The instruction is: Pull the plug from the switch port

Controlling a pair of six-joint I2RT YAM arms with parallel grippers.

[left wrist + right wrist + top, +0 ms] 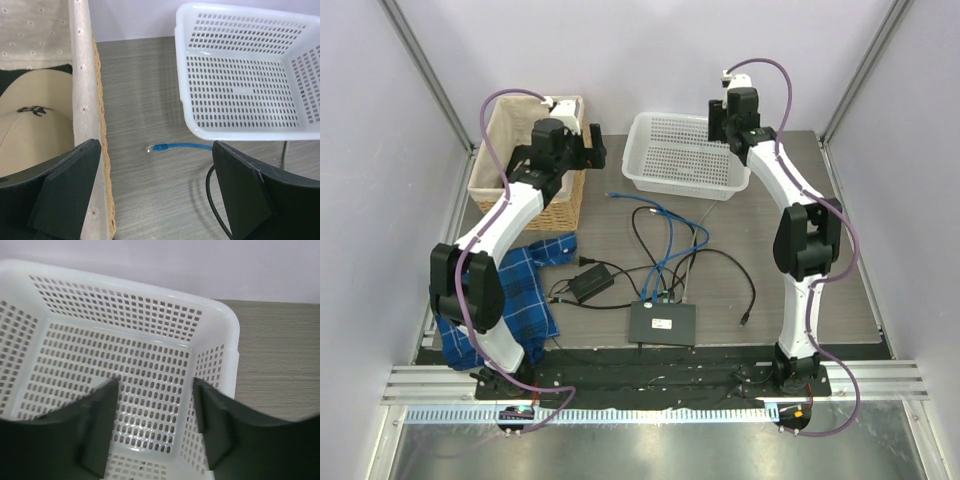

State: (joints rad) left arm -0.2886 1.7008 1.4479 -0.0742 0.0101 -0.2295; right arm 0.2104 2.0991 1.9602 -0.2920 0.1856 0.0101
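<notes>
**Switch may be dragged with the plug**

The switch port (662,322) lies near-centre on the table (820,290), with blue cables (667,250) plugged into its far side. Both pairs of jaws are spread, empty and well apart from it. If left unbraced, the box could be dragged.

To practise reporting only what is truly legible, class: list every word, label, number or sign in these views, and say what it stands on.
White label on the switch port: too small to read.
Black mark on the cream cap in the wicker basket: blurred, no letters readable.
No other text shows.
</notes>
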